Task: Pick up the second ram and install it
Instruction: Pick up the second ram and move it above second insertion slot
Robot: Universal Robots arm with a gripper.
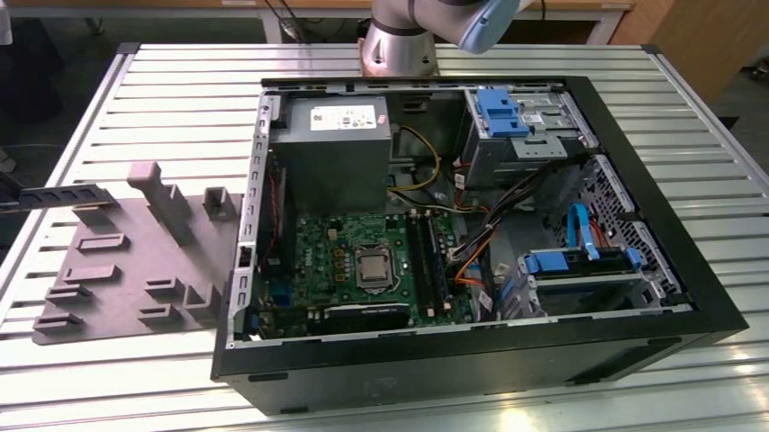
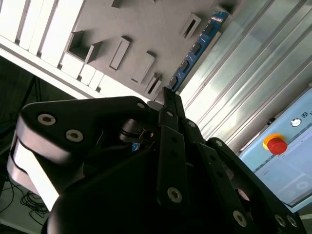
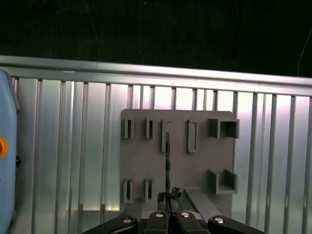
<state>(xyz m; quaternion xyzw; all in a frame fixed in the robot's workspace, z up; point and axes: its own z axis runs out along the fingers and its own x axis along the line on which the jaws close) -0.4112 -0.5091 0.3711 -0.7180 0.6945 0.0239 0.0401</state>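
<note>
The slatted table [image 1: 144, 81] lies under everything. The open case [image 1: 481, 360] sits well away from the hand, on the far side of the grey plate [image 1: 132, 261] from it, and the plate lies just beyond the fingertips. The step in hand looks like the carry: the ram is out of its holder and not yet in the board's black slots [image 1: 423, 256], which are deep in the case and far from the hand. To do this well, I judge the grip should stay firm and square so the stick cannot pivot. The stick should travel with its long edge true, well clear of the plate's raised blocks and the case wall. It should also be turned to run along a slot, since a tilted stick would jam rather than seat. The gripper [image 2: 168, 96] is clenched nearly closed, its fingers pinching one end of the ram [image 2: 197, 46]. The ram runs straight out from the fingertips as a blue board with black chips. In the first wrist view it shows edge-on over the plate, and I cannot tell whether its far end touches anything.
</note>
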